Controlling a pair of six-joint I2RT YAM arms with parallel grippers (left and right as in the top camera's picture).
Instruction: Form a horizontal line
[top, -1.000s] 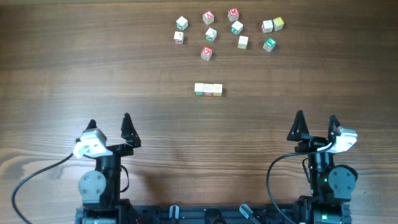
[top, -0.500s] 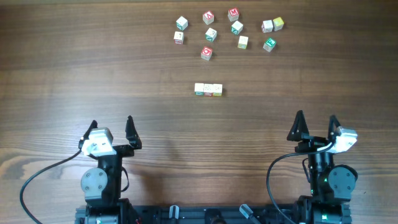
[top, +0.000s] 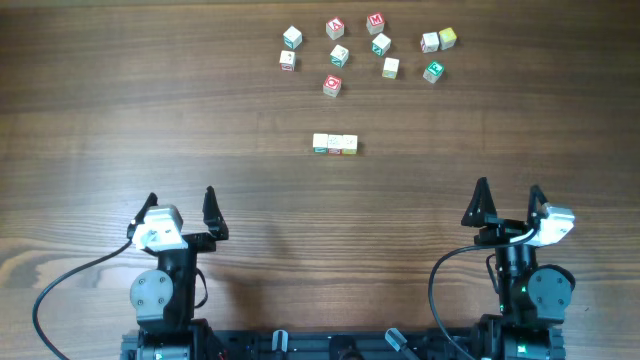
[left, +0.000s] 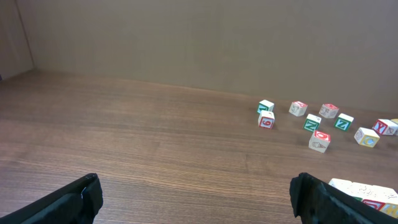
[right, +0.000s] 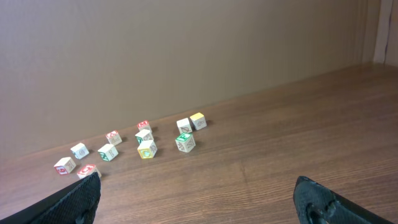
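The 3-cube horizontal line (top: 335, 144) is lying centrally on the surface (top: 100, 120); left gripper (top: 180, 195) and right gripper (top: 508, 187) are resting released, the left having just turned slightly in place, suggesting completion.

Small whitish wooden letter cubes on brown wood-grain table (top: 100, 110): fourteen in all, counted from overhead. Three sit in horizontal line (top: 334, 144), touching edge to edge. Eleven are loose scattered cubes (top: 339, 54) beyond it. Table: one. My arms: two. My grippers: two, left gripper (top: 179, 195) and right gripper (top: 508, 187). Two black pointed fingers on each, so four fingers total.
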